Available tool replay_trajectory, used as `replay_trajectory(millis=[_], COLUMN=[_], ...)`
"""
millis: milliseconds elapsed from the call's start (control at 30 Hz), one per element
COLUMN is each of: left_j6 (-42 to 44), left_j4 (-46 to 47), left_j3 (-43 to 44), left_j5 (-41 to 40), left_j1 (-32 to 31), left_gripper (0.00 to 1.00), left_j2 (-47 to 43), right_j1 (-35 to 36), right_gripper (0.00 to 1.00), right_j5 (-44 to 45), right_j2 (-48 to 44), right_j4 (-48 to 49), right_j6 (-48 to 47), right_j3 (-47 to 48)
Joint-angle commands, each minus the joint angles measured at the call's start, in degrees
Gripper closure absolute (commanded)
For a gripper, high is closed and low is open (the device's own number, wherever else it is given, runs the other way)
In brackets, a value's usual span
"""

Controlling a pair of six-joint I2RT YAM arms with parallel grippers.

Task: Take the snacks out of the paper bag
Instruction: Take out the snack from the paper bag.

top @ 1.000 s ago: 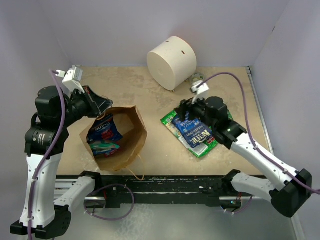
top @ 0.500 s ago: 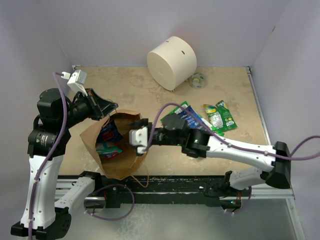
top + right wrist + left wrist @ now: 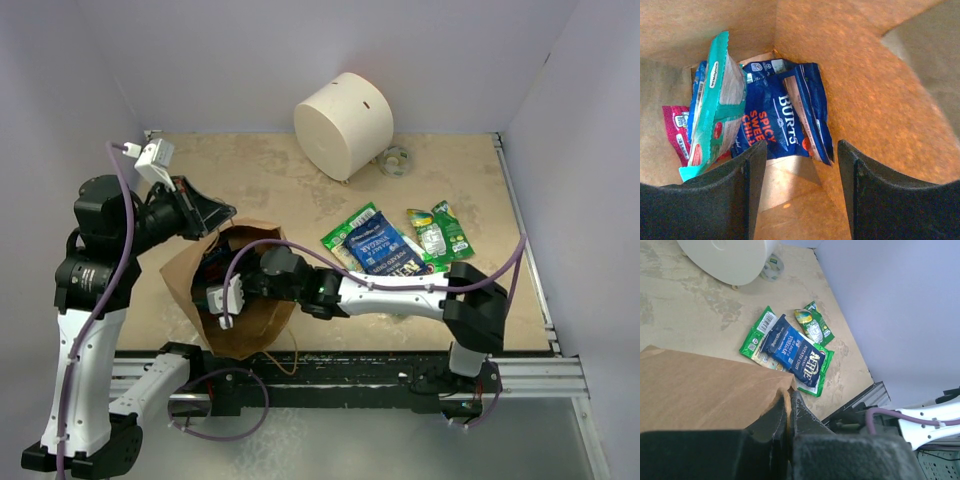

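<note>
From above, the left gripper [image 3: 208, 216] pinches the far cord handle of the paper bag [image 3: 245, 322], which lies just below and to the right of it. The right arm [image 3: 385, 292] stretches across the table [image 3: 270, 185], its wrist sunk in the bag's mouth; the fingers are hidden there. Well to the right of the wrist a dark blue packet [image 3: 374, 250] lies on top of a green packet [image 3: 349, 223], with a small green packet [image 3: 438, 232] just beyond. A white cylinder [image 3: 343, 122] and a tape roll [image 3: 396, 160] stand at the far side.

In the left wrist view, the fingers are pressed together on the bag's thin cord handle. The dark blue packet sits ahead of the fingertips and the small green one lies farther off.

In the right wrist view, the right gripper [image 3: 801, 146] is spread wide and holds nothing. Straight ahead, between the fingers, a blue Burts packet [image 3: 772, 125] lies on the bag floor. A teal packet [image 3: 715, 110] stands on edge ahead of the left finger, and a red packet [image 3: 676, 131] is tucked behind it against the bag wall.
</note>
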Motion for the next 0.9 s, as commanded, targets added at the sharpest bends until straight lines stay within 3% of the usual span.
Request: replay_trajectory(millis=[0,133,333,533,700,867], left_j6=[1.2,2.9,4.0,4.1,4.3,5.0], left_j4=[1.1,-0.7,-1.0,-0.4,-0.5,-0.7], left_j3=[3.6,4.4,5.0,5.0,5.0,5.3], left_j5=[0.0,-1.0,-1.7,-1.4,-1.6,-1.9], left_j1=[-0.1,-0.1,-0.1,-0.2,-0.1,-0.1], left_gripper=[1.0,1.0,1.0,1.0,1.0,1.0], left_j2=[0.2,0.1,0.5,0.7,0.5,0.6], right_j1=[-0.8,-1.4,-1.6,-1.6,-1.9,-2.2], right_gripper=[0.39,0.39,0.33,0.29,0.31,0.32], right_j5=[-0.6,-9.2,-20.3,-16.9,-10.9,-18.7], right_j2=[2.3,2.8,2.6,5.6,6.9,7.7], right_j4=[6.9,-0.9,-2.2,9.5,13.0,5.8], right_j6=[-4.4,-6.2,5.6,20.1,21.5,18.2], right_j3=[4.1,6.0,5.3,2.8,2.6,4.2])
